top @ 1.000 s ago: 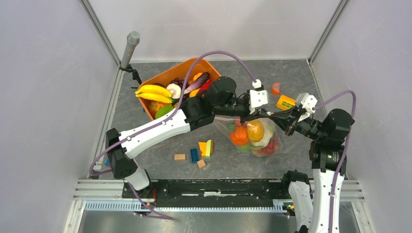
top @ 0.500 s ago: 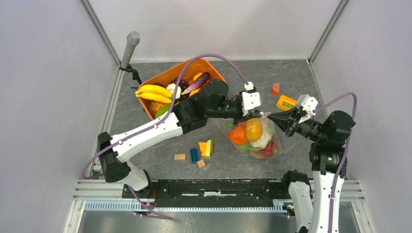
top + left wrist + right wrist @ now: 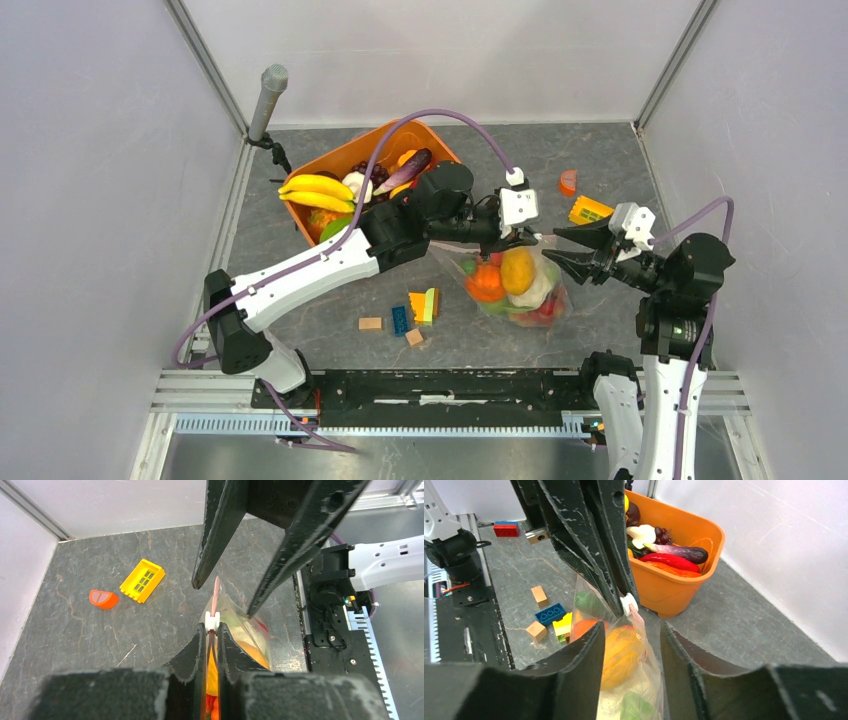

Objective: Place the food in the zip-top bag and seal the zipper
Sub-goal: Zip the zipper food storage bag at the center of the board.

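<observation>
Grey tabletop (image 3: 480, 350) below, left tool (image 3: 213, 630) pinches the zipper (image 3: 215, 592), hiding its rear; right tool (image 3: 550, 244) spread.

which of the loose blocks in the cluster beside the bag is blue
The studded blue block. It lies between a plain tan cube and the yellow-and-orange pieces, the only blue one among them.

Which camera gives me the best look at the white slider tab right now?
Left wrist: the slider tab sits centred on the pink zipper, just past the left gripper. Right wrist shows it side-on and smaller; the top view barely resolves it.
</observation>
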Robot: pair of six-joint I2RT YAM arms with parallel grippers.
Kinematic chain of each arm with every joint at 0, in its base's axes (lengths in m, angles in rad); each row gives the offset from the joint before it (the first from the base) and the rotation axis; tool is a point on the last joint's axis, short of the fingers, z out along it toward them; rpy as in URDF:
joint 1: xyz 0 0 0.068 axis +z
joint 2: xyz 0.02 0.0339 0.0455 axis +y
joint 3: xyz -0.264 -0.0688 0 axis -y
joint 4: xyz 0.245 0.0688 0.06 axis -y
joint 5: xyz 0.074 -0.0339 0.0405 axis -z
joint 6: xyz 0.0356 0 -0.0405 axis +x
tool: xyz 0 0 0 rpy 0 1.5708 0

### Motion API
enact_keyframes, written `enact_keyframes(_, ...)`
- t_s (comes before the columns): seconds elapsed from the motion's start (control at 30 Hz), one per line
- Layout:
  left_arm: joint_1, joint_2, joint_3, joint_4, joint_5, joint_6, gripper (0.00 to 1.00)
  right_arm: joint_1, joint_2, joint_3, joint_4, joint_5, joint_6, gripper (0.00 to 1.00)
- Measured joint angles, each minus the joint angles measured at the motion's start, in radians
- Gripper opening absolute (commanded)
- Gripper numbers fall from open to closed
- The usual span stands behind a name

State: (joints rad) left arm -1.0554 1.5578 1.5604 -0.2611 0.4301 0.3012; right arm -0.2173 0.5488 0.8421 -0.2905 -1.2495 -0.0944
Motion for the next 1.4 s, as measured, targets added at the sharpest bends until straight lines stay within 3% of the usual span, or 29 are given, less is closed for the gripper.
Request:
enact_keyframes(0.3,0.0,0.0,0.003,-0.022,0.05,0.0,0.02,0.0,0.016,-0.039,0.025,-0.037,0.011,0.28)
enact_keyframes(0.6,0.0,0.002,0.012,-0.036,0.053,0.0,0.02,0.0,0.018,-0.048,0.043,-0.056,0.018,0.0)
enact_keyframes(0.83,0.0,0.001,0.004,-0.031,0.023,0.0,0.02,0.005,0.003,-0.055,0.042,0.0,0.024,0.0)
enact_keyframes(1.4,0.096,-0.199,-0.273,0.031,-0.037,-0.019,0.02,0.008,0.01,-0.08,0.084,0.109,0.085,0.0)
